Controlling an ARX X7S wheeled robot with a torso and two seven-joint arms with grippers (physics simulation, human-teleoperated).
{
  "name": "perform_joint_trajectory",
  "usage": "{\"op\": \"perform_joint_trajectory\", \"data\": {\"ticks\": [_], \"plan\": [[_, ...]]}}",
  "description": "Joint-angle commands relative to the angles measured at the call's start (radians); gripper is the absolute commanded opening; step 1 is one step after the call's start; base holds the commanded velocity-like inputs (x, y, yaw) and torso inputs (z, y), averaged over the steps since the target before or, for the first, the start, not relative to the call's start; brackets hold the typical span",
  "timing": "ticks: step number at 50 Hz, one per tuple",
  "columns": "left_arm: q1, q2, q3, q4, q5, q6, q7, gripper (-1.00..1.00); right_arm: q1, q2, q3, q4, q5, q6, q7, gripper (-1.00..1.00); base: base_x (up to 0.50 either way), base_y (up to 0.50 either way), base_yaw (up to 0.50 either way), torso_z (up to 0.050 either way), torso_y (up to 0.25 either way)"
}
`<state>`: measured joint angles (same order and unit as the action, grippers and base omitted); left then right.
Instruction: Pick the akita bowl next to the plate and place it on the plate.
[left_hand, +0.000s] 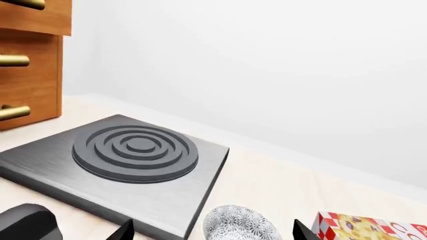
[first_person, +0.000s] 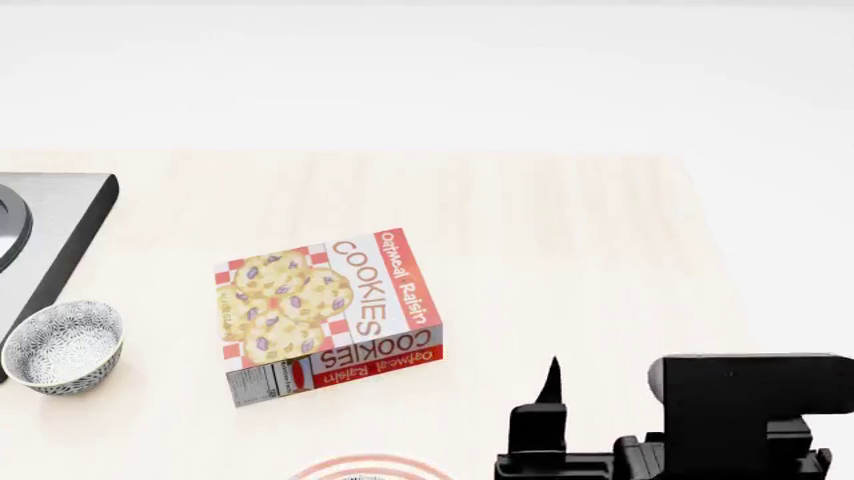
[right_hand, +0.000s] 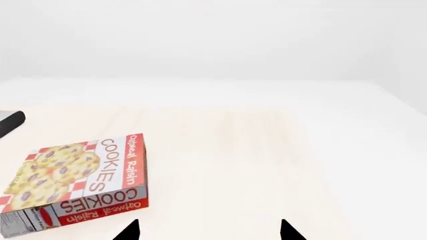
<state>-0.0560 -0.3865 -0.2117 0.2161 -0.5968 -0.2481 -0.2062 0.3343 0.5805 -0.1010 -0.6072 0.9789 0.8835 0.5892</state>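
A small akita bowl (first_person: 63, 345) with a dense grey-black-and-white pattern stands by the stove's near corner, left of the cookie box. In the left wrist view this bowl (left_hand: 239, 224) shows between the two dark fingertips (left_hand: 124, 232) of my left gripper (left_hand: 213, 233), which is open, its tips well apart from the bowl's sides. Only a sliver of the plate (first_person: 367, 466), a red-ringed rim, shows at the head view's lower edge. My right gripper (right_hand: 209, 231) is open over bare table with nothing between its fingers; it also shows in the head view (first_person: 549, 385), right of the plate.
An Oatmeal Raisin cookie box (first_person: 327, 312) lies flat mid-table between bowl and right arm. A grey stove slab (left_hand: 127, 165) with a ringed burner (left_hand: 135, 152) sits at the left. Wooden drawers (left_hand: 30, 60) with brass handles stand beyond it. A white wall backs the table.
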Motion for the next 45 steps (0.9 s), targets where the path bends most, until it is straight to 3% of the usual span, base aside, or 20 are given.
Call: {"op": "perform_joint_trajectory", "data": {"ticks": [1,16,29,45], "plan": [[-0.001,0.0,0.005,-0.004,0.004,0.005,-0.001,1.0,-0.124,-0.008,-0.038,0.018,-0.237,-0.204,-0.063,1.0,0.0,0.0,0.0,0.0,0.0],[0.003,-0.005,0.004,0.012,-0.002,-0.004,-0.013,1.0,-0.229,-0.025,-0.068,0.081,-0.445,-0.437,-0.09,1.0,0.0,0.0,0.0,0.0,0.0],[0.0,-0.007,0.008,0.009,-0.004,-0.003,-0.012,1.0,-0.278,-0.032,-0.075,0.091,-0.543,-0.546,-0.073,1.0,0.0,0.0,0.0,0.0,0.0],[-0.004,-0.007,0.012,-0.003,-0.006,0.002,-0.009,1.0,-0.287,-0.013,-0.081,0.027,-0.615,-0.552,-0.028,1.0,0.0,0.0,0.0,0.0,0.0]]}}
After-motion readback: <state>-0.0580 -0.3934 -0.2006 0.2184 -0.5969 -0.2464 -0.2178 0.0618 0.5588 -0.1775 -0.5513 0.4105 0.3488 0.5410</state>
